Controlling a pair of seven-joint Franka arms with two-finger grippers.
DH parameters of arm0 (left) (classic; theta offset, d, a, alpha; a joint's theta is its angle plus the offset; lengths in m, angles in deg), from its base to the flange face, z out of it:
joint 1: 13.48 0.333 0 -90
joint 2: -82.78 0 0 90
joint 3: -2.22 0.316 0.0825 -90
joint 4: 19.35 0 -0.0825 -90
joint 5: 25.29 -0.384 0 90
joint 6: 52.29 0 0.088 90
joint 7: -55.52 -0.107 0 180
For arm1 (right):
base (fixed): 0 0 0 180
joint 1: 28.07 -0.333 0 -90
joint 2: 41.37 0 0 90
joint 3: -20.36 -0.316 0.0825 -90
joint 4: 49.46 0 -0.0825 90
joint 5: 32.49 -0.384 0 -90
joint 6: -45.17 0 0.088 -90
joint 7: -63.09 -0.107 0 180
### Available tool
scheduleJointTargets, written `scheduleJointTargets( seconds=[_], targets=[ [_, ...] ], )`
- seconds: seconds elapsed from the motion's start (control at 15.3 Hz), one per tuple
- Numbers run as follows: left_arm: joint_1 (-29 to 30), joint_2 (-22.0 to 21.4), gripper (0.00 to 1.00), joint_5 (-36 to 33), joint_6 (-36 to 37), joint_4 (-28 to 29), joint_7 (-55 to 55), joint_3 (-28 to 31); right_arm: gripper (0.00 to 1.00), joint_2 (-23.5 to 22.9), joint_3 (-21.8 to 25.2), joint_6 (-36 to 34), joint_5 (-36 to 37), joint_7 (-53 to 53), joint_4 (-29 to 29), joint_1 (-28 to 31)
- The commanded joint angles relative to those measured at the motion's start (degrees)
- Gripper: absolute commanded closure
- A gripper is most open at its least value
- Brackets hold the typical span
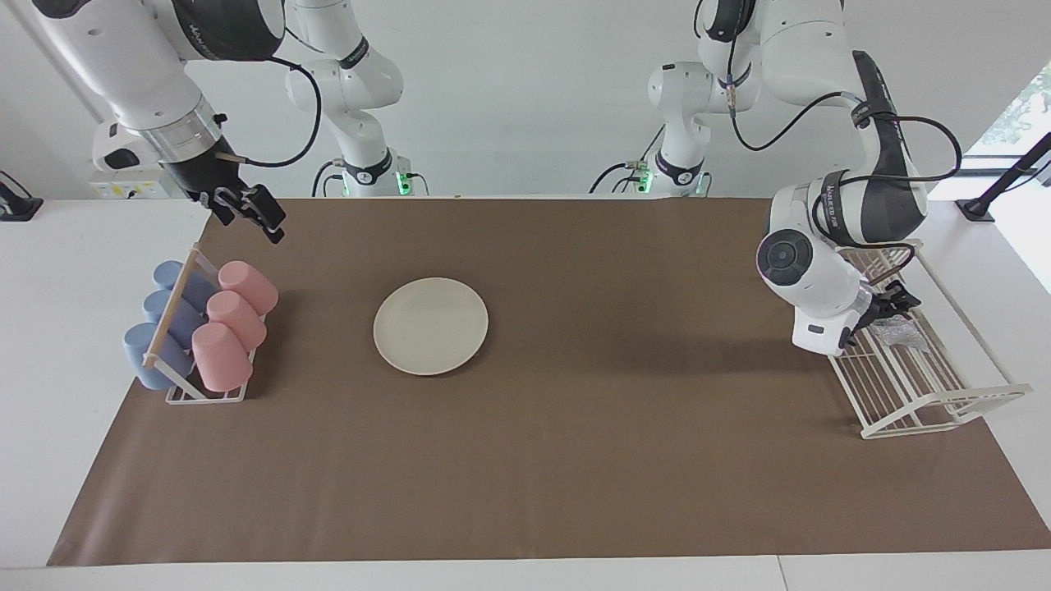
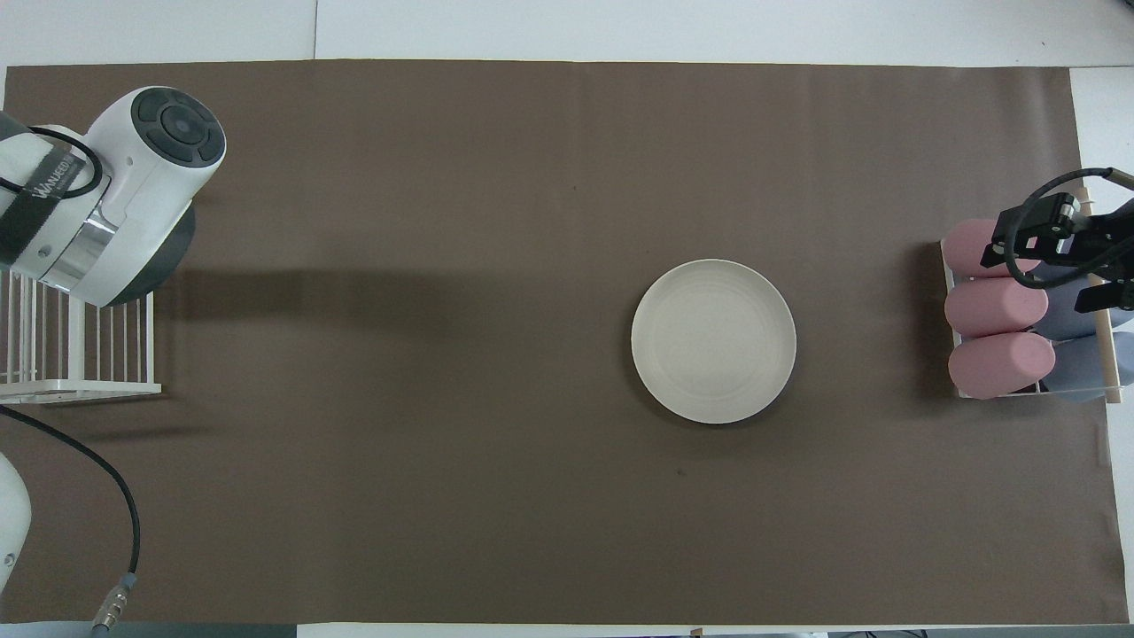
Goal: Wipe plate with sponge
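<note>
While the plate (image 1: 430, 326) lies flat and bare on the brown mat (image 1: 575, 460), a little toward the right arm's end of the bench (image 1: 49, 271) from the middle, the sponge (image 1: 900, 334) sits well apart from it, on the white wire rack (image 1: 928, 394) at the left arm's end. Only a silvery, crumpled edge of the sponge shows in the facing view, since the left arm's wrist covers part of it; in the overhead view that same wrist hides it altogether.

Bent low over the rack, the left claw (image 1: 891, 305) is down at the sponge, its dark fingers just beside or touching the wad; I cannot tell which, nor whether anything is gripped. The fingers stand almost fully open, though the wrist blocks most of them.

At the right arm's end of the mat a small stand (image 1: 189, 394) carries three pink cups (image 1: 234, 316) lying on their sides next to three blue cups (image 1: 185, 322), with a wooden rod (image 1: 171, 308) across the top. Held up in the air over the mat's edge near that stand, the right claw (image 1: 256, 215) holds nothing, and its fingers are too foreshortened for me to tell how they are set
</note>
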Motion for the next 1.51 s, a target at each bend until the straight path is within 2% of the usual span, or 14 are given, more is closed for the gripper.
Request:
scheduleJointTargets(
  seconds=[0.0, 0.2, 0.26, 0.33, 0.52, 0.72, 0.85, 0.92, 1.18, 1.31, 1.44],
  targets=[
    [0.0, 0.55, 0.32, -1.94, -0.97, -0.18, 0.61, 0.23, 0.0, 1.33, -0.13, 0.63, -1.01, -11.93, -1.65, -0.8],
    [0.0, 0.55, 0.73, -1.85, -0.88, -0.09, 0.7, 0.23, 0.0, 1.24, -0.13, 0.98, -1.01, -16.8, -1.48, -1.86],
    [0.0, 0.55, 0.92, -1.85, -0.8, 0.0, 0.7, 0.23, 0.0, 1.24, -0.13, 1.59, -1.01, -16.97, -1.48, -1.94],
    [0.0, 0.55, 1.0, -1.85, -0.79, -0.08, 0.7, 0.23, 0.0, 1.15, -0.13, 3.43, -1.01, -17.15, -1.56, -1.86],
    [-0.09, 0.55, 1.0, -1.85, -0.71, -0.17, 0.61, 0.23, 0.0, 1.41, -0.04, 4.06, -1.01, -20.04, -2.79, -1.15],
    [-0.26, 0.46, 1.0, -1.76, -0.18, -0.79, 0.09, 0.23, 0.0, 2.38, -0.04, 4.06, -1.01, -31.0, -4.55, -1.77],
    [-0.18, -0.5, 1.0, -0.72, 1.13, -3.15, -1.23, 0.05, 0.0, 2.47, -0.21, 4.5, -1.01, -33.49, -4.73, -2.38],
    [0.0, -1.29, 1.0, 1.99, 3.31, -5.08, -4.11, -0.3, 0.0, 2.47, -0.3, 5.02, -1.01, -34.89, -4.73, -4.12],
    [0.7, -1.83, 1.0, 24.9, 14.29, -18.16, -11.6, 0.58, 0.0, 2.65, -0.39, 6.34, -1.01, -53.23, -4.99, -10.54],
    [1.14, -2.44, 1.0, 35.35, 17.47, -19.59, -11.61, 0.58, 0.0, 3.0, -0.39, 10.54, -1.1, -59.58, -6.39, -13.8],
    [4.81, -5.24, 1.0, 51.07, 18.89, -19.6, -11.43, 0.67, 0.0, 3.26, -0.48, 16.07, -2.49, -61.01, -8.15, -16.26]
  ],
)
